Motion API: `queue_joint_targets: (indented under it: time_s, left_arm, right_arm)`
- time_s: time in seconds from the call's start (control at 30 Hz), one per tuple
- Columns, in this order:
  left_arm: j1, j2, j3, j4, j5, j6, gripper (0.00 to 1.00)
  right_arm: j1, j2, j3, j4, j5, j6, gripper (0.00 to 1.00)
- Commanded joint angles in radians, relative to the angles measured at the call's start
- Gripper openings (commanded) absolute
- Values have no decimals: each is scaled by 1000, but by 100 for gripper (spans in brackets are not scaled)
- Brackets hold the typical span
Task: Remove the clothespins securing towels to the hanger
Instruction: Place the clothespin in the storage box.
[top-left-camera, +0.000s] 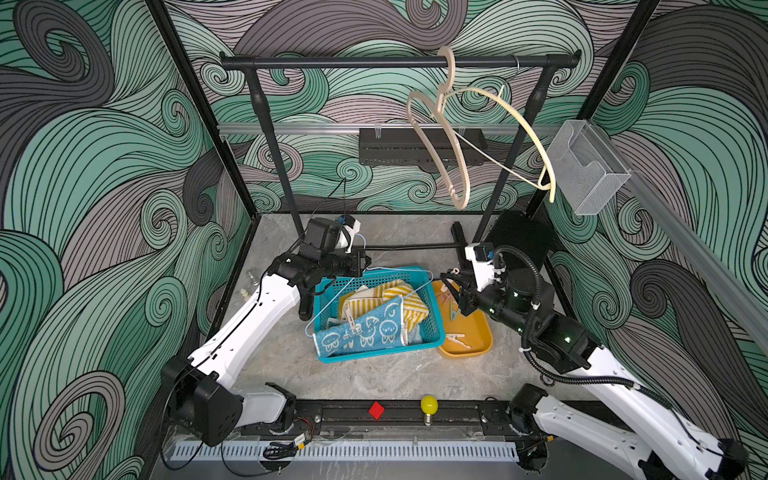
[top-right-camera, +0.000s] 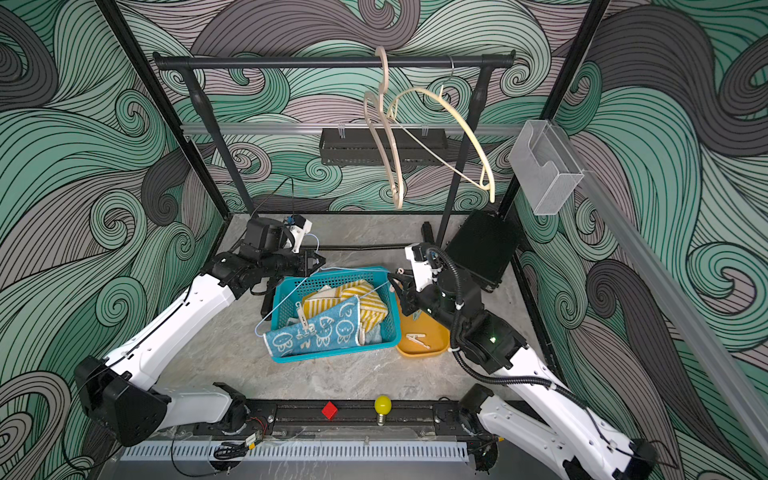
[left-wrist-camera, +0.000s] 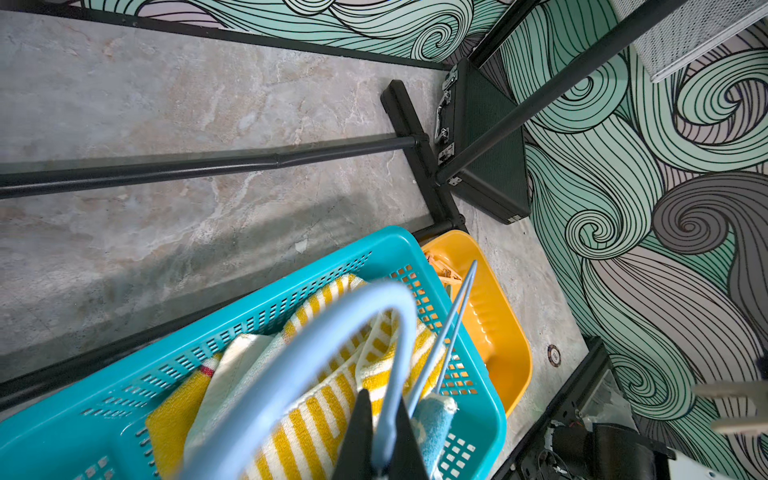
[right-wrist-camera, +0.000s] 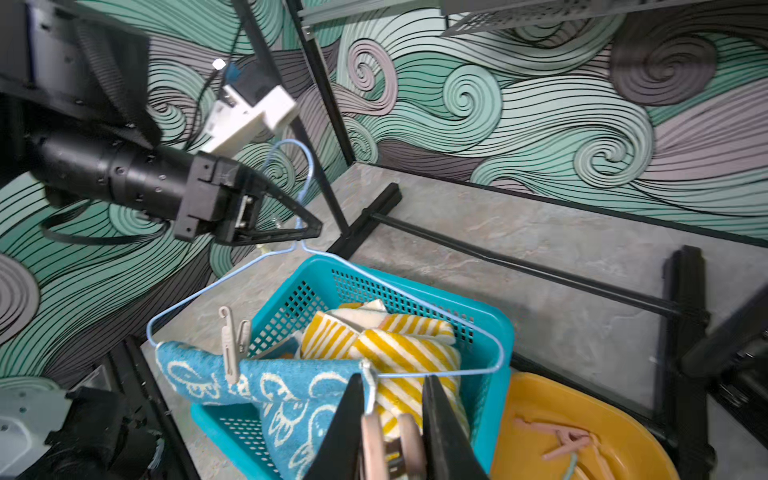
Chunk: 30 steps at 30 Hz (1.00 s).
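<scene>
A pale-blue wire hanger (top-left-camera: 399, 269) lies tilted over the teal basket (top-left-camera: 432, 328). My left gripper (top-left-camera: 368, 262) (left-wrist-camera: 382, 399) is shut on its neck below the hook. The teal bunny towel (right-wrist-camera: 291, 386) is draped on the hanger's bar, with a whitish clothespin (right-wrist-camera: 230, 345) (top-left-camera: 351, 320) clipped upright on it. My right gripper (right-wrist-camera: 395, 399) (top-left-camera: 444, 278) is shut on the handles of a pinkish clothespin (right-wrist-camera: 390, 444), which is off the towel and held in the air. The yellow-striped towel (right-wrist-camera: 395, 345) lies in the basket beneath.
An orange tray (top-left-camera: 478, 332) beside the basket holds loose clothespins (top-left-camera: 457, 338). Behind stands a black garment rack (top-left-camera: 374, 62) with two wooden hangers (top-left-camera: 449, 137). A black case (top-left-camera: 519, 237) sits at the back right, and a red block (top-left-camera: 376, 409) and yellow bulb (top-left-camera: 429, 405) at the front rail.
</scene>
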Motion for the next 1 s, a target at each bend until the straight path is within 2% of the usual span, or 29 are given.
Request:
queue_joint_targets:
  time_s: [0.0, 0.33, 0.7, 0.97]
  left_arm:
    - [-2, -23, 23, -11, -11, -3, 0]
    - [-3, -42, 29, -7, -17, -12, 0]
    - [-2, -49, 24, -4, -17, -14, 0]
    - [-2, -55, 23, -4, -15, -14, 0]
  right_arm:
    - [-52, -35, -30, -106, 72, 44, 0]
    - [-128, -16, -121, -178, 161, 127, 0]
    - [-156, 57, -340, -57, 194, 255, 0]
    - [-160, 142, -387, 2, 218, 294, 0]
